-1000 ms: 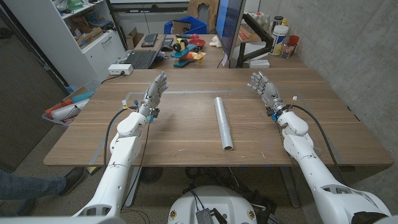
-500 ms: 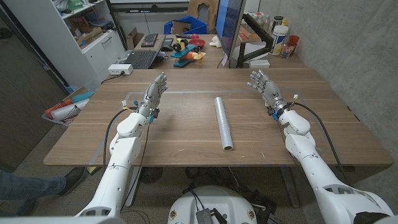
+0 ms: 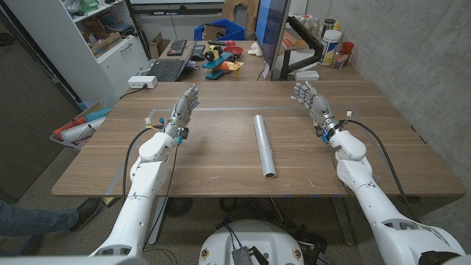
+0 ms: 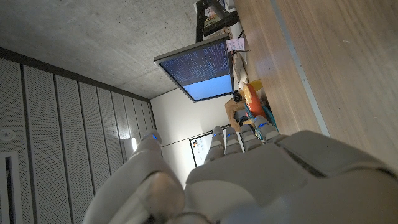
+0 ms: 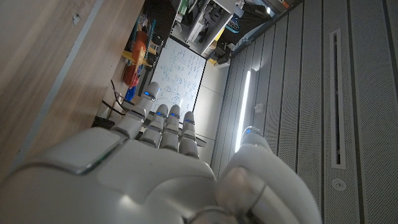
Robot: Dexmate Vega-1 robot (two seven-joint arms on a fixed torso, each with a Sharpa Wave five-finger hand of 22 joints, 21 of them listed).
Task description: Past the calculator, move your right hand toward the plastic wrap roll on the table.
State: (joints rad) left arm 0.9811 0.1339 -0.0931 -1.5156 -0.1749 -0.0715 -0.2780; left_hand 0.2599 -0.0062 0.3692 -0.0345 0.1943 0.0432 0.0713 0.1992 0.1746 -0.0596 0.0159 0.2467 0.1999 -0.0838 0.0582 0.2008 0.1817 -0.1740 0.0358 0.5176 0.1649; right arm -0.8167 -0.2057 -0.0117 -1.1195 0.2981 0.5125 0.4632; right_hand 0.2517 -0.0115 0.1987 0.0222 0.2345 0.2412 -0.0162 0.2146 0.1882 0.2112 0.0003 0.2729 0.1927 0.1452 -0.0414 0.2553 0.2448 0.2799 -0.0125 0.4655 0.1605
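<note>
The roll (image 3: 265,144) lies on the tabletop (image 3: 221,158), well apart from the right hand (image 3: 312,104). It is off to the inner side of that hand, between the two arms, and a bit nearer the robot than the fingers (image 3: 302,91) are. The roll is long and thin. It lies flat, and its long way runs from the robot's side toward the far side of the tabletop, almost the same way the right hand reaches. One round end faces the robot.

The right hand is open, with its fingers reaching out and a little apart. It holds nothing.

The left hand (image 3: 183,108) is on the other side of the roll, also well apart from it. Its fingers reach out too, and it holds nothing.
</note>
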